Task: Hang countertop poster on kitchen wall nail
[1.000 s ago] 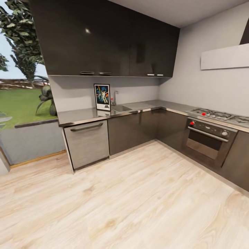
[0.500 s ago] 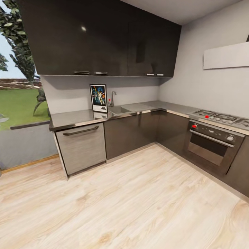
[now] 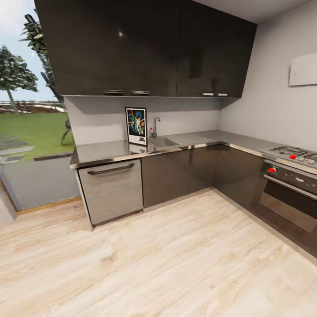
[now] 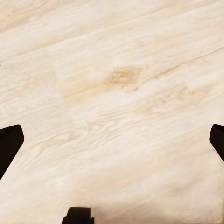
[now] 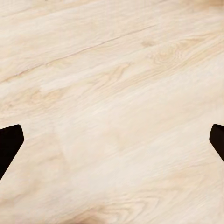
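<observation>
Poster (image 3: 136, 126) upright at bench (image 3: 105, 152) back edge, beside sink (image 3: 162, 142). Left gripper (image 4: 112, 140) and right gripper (image 5: 112, 140) spread wide, released, over wooden floor (image 3: 176, 259).

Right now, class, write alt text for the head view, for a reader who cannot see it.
A framed poster stands upright on the kitchen countertop, leaning against the grey wall just beside the sink and tap. Dark cabinets hang above, a hob and oven sit at the right, and pale wood floor fills the foreground.
</observation>
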You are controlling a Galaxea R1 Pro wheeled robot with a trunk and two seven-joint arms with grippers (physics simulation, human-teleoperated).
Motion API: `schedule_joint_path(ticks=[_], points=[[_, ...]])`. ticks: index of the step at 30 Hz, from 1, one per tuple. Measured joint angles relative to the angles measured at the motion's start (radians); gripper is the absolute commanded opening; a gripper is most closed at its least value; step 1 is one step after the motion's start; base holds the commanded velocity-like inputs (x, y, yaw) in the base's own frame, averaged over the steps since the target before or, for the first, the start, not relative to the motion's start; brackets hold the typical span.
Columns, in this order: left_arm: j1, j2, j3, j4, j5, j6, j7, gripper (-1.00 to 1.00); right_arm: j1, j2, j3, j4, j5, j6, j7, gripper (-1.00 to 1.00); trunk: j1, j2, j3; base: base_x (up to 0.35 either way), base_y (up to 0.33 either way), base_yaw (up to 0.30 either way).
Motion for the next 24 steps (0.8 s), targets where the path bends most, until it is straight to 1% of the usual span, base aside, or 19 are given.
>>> schedule_joint_path(ticks=[18,24], points=[[0.0,0.0,0.0,0.0,0.0,0.0,0.0,1.0,0.0,0.001,-0.001,0.0,0.0,0.0,-0.001,1.0,0.0,0.0,0.0,0.271,-0.228,0.29],[0.0,0.0,0.0,0.0,0.0,0.001,0.0,1.0,0.0,0.001,-0.001,0.0,0.0,0.0,-0.001,1.0,0.0,0.0,0.0,0.269,-0.229,0.145]])
